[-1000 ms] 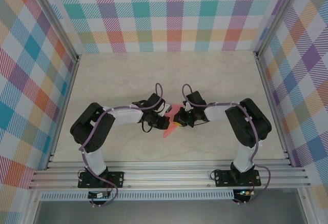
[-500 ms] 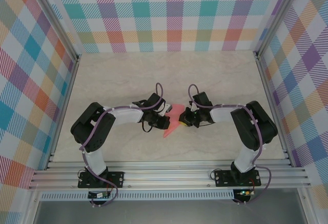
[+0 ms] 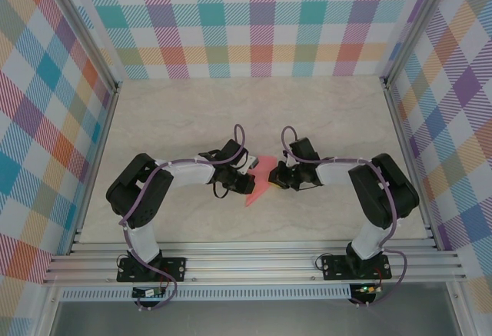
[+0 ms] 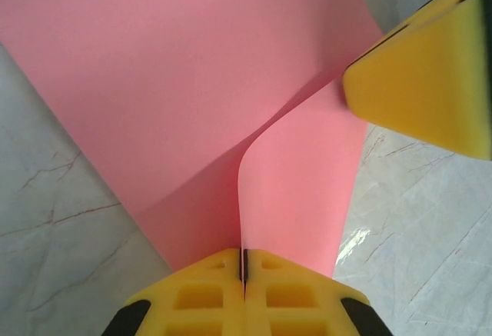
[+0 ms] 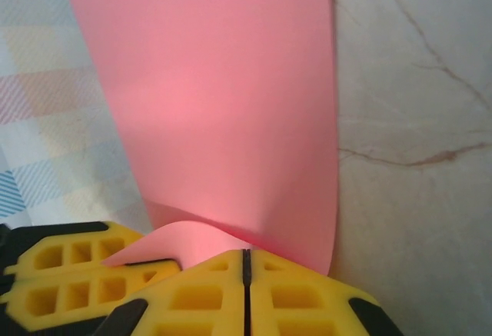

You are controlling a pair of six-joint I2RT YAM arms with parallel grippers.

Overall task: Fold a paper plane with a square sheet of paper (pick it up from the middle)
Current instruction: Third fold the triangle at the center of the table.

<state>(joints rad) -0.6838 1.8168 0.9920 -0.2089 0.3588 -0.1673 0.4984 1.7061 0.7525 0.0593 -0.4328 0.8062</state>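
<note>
Pink paper sheet (image 3: 265, 164), centre frame: left gripper (image 4: 244, 265) clamped on it, right gripper pressing on its fold. Right gripper has drawn slightly rightward, exposing more paper.

Both arms bend inward from their bases, forearms low and nearly level, meeting at the sheet of paper (image 3: 254, 193). The left gripper (image 3: 249, 174) pinches the paper's left side with jaws pressed together. The right gripper (image 3: 273, 176) presses on its right side, likewise closed.
</note>
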